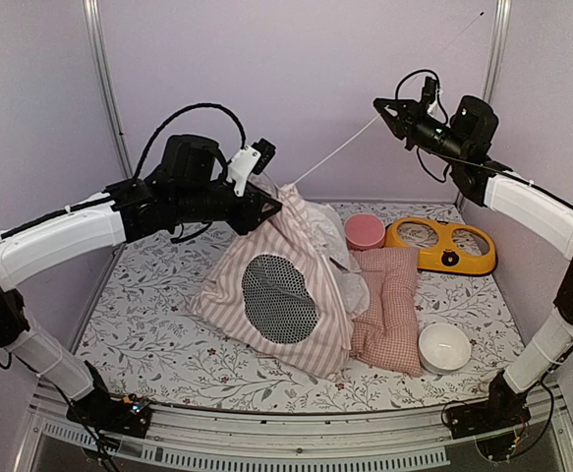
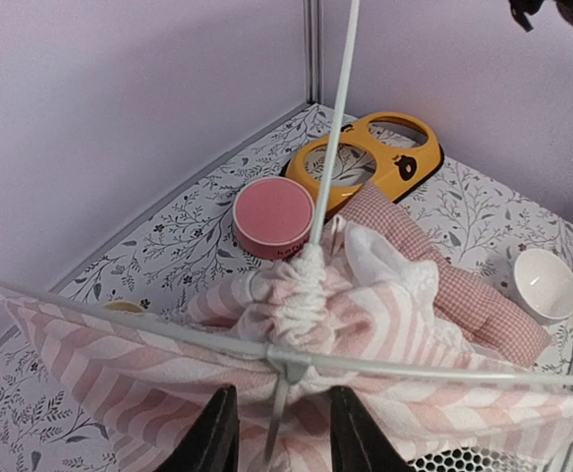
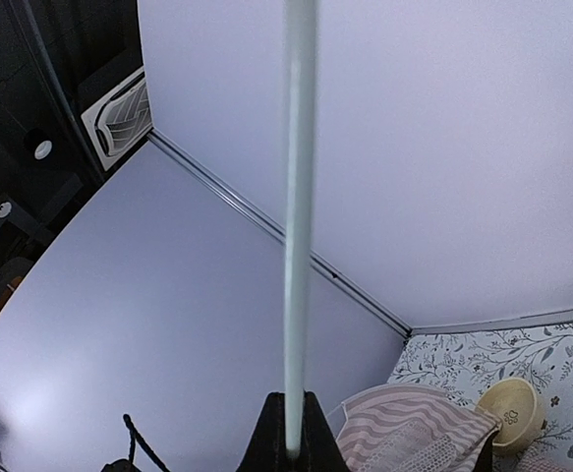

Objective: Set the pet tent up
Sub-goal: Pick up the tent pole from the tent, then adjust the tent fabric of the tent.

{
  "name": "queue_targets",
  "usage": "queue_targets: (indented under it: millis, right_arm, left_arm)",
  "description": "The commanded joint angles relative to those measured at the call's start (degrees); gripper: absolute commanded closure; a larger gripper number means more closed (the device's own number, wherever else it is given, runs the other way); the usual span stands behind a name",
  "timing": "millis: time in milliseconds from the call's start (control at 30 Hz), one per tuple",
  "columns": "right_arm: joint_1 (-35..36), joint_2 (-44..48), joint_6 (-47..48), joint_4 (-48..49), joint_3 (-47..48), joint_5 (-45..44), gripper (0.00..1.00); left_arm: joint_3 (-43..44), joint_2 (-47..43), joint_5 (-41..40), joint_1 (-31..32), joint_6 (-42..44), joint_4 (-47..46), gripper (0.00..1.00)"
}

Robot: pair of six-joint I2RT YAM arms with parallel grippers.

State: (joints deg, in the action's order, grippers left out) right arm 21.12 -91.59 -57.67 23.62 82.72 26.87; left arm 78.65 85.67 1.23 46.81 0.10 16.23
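Observation:
The pet tent [image 1: 276, 285], pink-and-white striped with an oval black mesh window, stands half raised in the middle of the table. My left gripper [image 1: 271, 205] is at its gathered top. In the left wrist view the left gripper [image 2: 281, 438] is open, its fingers [image 2: 212, 433] straddling the pole junction and fabric [image 2: 296, 295] without closing on them. A thin white pole [image 1: 335, 152] runs from the tent top up to my right gripper [image 1: 389, 110], which is shut on it high at the back right. The right wrist view shows the right gripper [image 3: 291, 447] clamping the pole [image 3: 298, 197].
A pink bowl [image 1: 364, 232], a yellow double feeder [image 1: 443, 246], a pink checked cushion [image 1: 389, 305] and a white bowl [image 1: 444, 346] lie right of the tent. A cream bowl [image 3: 510, 408] sits behind it. Walls enclose the back and sides.

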Motion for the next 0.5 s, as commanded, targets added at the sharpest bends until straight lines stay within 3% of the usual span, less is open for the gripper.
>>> queue_targets:
  millis: [0,300,467]
  right_arm:
    - [1.75,0.11,1.56,-0.45,-0.45,2.49,1.00]
    - [2.94,0.18,1.22,-0.29,-0.60,4.27,1.00]
    - [4.23,0.09,0.75,0.15,-0.96,4.76,1.00]
  left_arm:
    - [1.16,0.91,-0.19,-1.15,2.74,1.05,0.67]
    - [-0.20,0.49,2.16,-2.02,5.35,3.06,0.67]
    - [-0.23,0.82,4.23,-2.89,5.06,-0.19,0.68]
